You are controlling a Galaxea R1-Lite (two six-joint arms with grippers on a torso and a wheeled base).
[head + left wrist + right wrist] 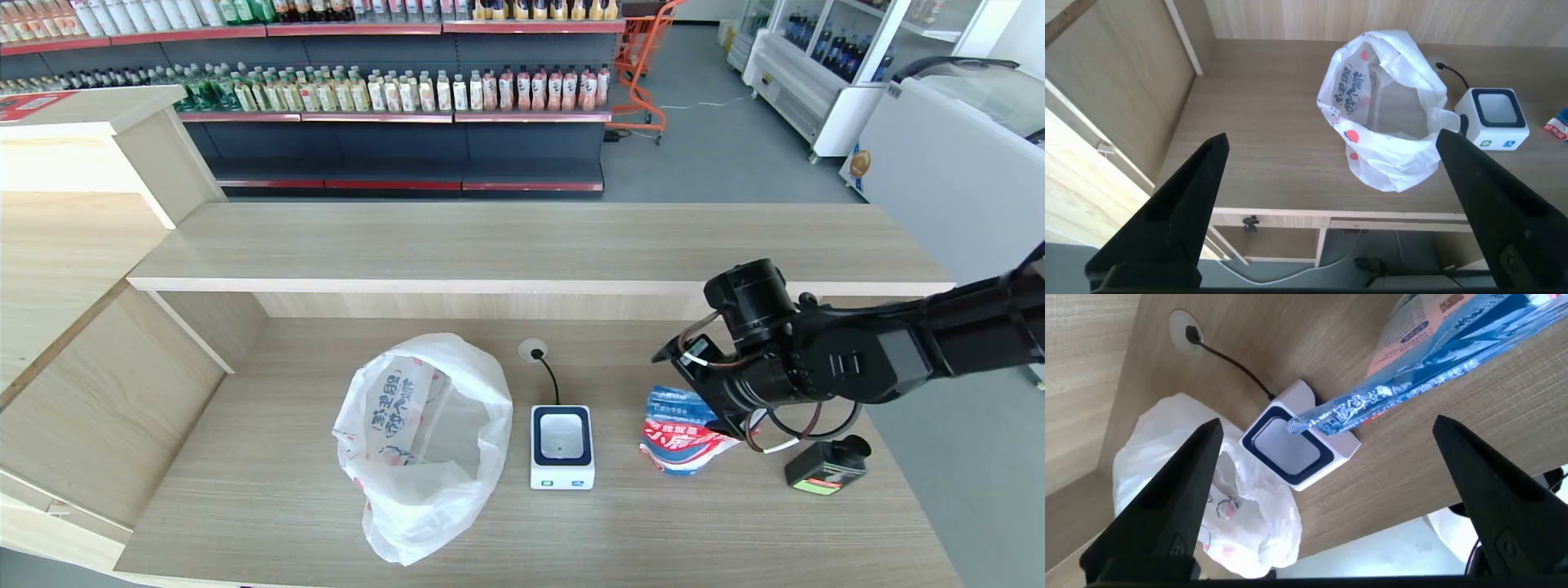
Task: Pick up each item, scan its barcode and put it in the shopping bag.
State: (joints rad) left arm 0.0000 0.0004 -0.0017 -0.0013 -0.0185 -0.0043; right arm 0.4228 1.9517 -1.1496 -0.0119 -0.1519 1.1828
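Hovering above the packet (682, 437), right of centre in the head view, our right claw (1327, 429) gapes wide, holding nothing, ready to grasp. The scanner (562, 445) sits centre, the bag (424, 441) left of it, mouth open to receive. Our left claw (1331, 143) gapes empty too.

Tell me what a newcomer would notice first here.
The open right gripper hangs over a blue-and-red packet on the right side of the counter. A white bag gapes left of centre, with the scanner between bag and packet. A black bottle sits at the far right.
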